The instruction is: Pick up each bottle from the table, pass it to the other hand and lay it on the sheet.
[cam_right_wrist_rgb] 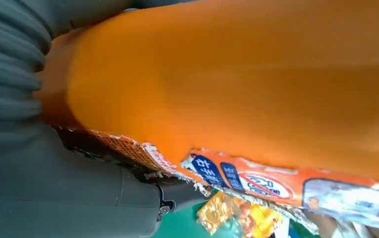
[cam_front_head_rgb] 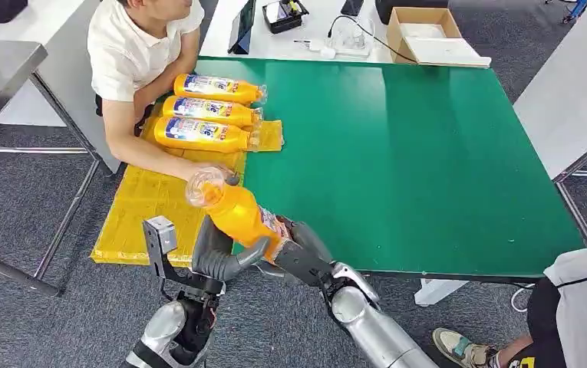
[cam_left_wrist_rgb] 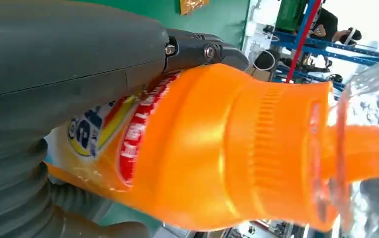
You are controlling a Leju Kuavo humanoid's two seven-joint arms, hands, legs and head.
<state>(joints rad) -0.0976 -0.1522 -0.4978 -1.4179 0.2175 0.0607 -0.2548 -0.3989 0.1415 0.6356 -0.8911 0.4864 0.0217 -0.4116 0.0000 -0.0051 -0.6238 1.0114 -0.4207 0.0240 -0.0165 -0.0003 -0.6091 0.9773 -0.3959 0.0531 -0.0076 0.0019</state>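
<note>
An orange bottle (cam_front_head_rgb: 236,211) with a clear cap is tilted above the near left corner of the green table (cam_front_head_rgb: 428,153), cap toward the yellow sheet (cam_front_head_rgb: 140,211). My left hand (cam_front_head_rgb: 221,259) grips it from below at the label. My right hand (cam_front_head_rgb: 299,249) holds its base end. Up close, the left hand (cam_left_wrist_rgb: 78,64) wraps the bottle (cam_left_wrist_rgb: 227,148) with a thumb over the label, and the right hand (cam_right_wrist_rgb: 53,188) clasps the bottle (cam_right_wrist_rgb: 251,89). Three more orange bottles (cam_front_head_rgb: 209,110) lie side by side on the far end of the sheet.
A person in a white shirt sits at the far left, a forearm (cam_front_head_rgb: 144,149) resting on the sheet close to the held bottle's cap. A cardboard box (cam_front_head_rgb: 420,34) and small items stand on the white table behind. Another person's leg and shoe (cam_front_head_rgb: 459,349) are at the lower right.
</note>
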